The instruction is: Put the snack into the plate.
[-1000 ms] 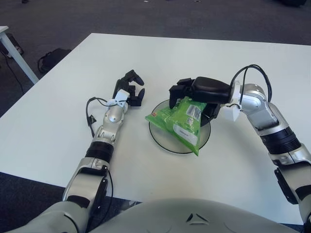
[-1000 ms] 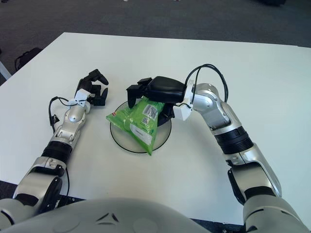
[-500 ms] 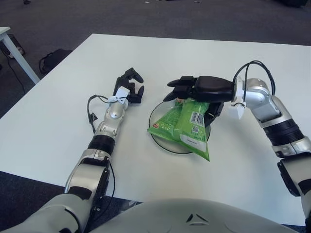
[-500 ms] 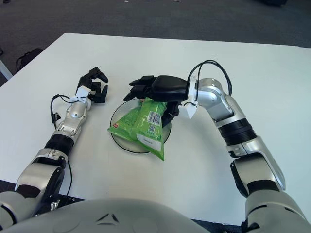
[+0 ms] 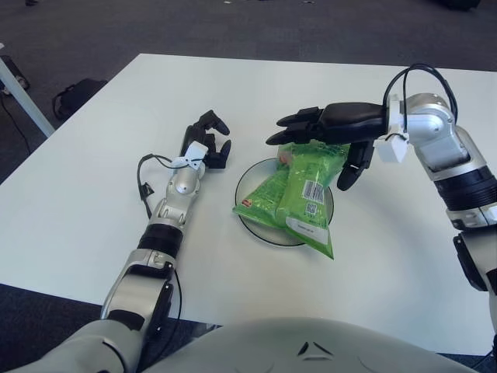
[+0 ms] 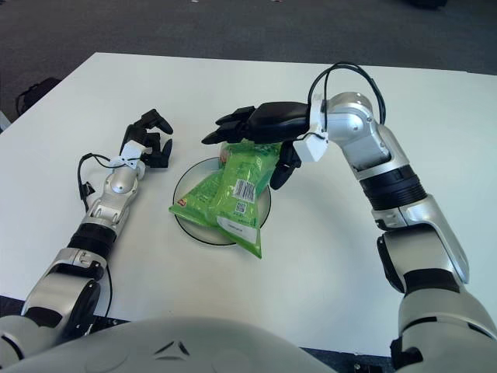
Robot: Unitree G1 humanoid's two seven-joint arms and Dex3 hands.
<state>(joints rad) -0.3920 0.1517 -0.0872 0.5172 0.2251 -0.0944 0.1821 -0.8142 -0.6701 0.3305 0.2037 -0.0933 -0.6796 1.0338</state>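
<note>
Two green snack bags (image 5: 299,194) lie across the dark-rimmed plate (image 5: 247,223) in the middle of the white table, one hanging over the plate's near right rim. My right hand (image 5: 320,134) hovers just above the far end of the bags (image 6: 237,186), fingers spread flat and thumb hanging down, holding nothing. My left hand (image 5: 208,145) shows to the left of the plate (image 6: 184,221), fingers curled with nothing in them.
The white table (image 5: 93,194) runs out to its edges on the left and at the back, with dark carpet beyond. A black bag (image 5: 74,95) sits on the floor at the far left.
My right hand let go of the snack bag, which dropped onto the plate, then rose and drew back to the right with fingers spread. The left hand barely moved.
</note>
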